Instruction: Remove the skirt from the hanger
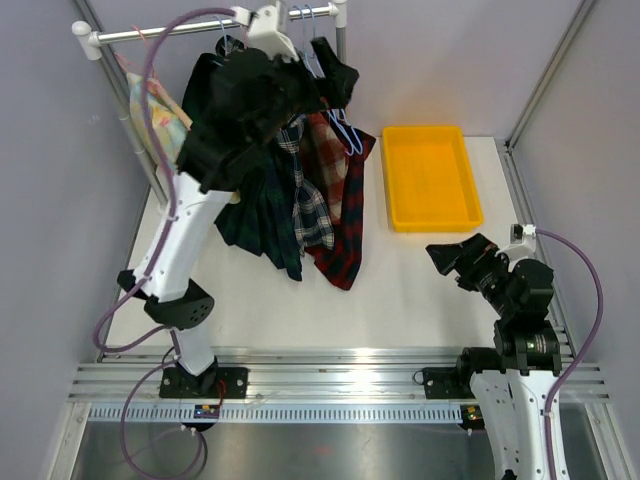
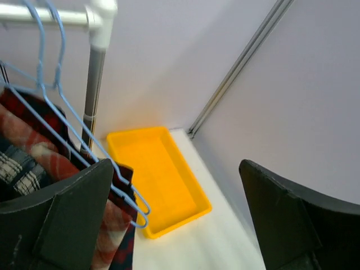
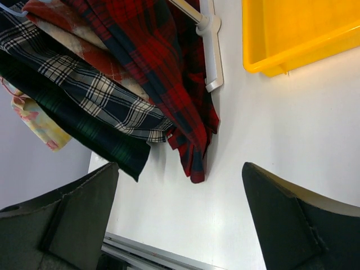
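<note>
- Spread wide and holding nothing, my left end effector point(image 2: 175, 169) hangs high at the rack point(image 1: 170, 30), close to a blue wire hanger point(image 2: 39, 62).
- On that hanger, at the rack's post end, hangs the red tartan skirt point(image 1: 335, 215). It is the outermost of several plaid garments, and its hem drops toward the tabletop point(image 1: 400, 300).
- My right end effector point(image 3: 180, 169), just as spread and empty, waits low and well apart from the rack, facing the hems.
- I judge the skirt light, soft and limp, so it should fold and sag, not slide off in one piece.
- I cannot see how the waistband is fixed to the wire.
- I'd pinch a bunch of cloth near the waistband, close under the hanger.
- I'd expect the thin hanger to swing on the rack when the skirt is pulled.
- A yellow tray point(image 1: 430, 180) lies just beyond the rack's post end.
</note>
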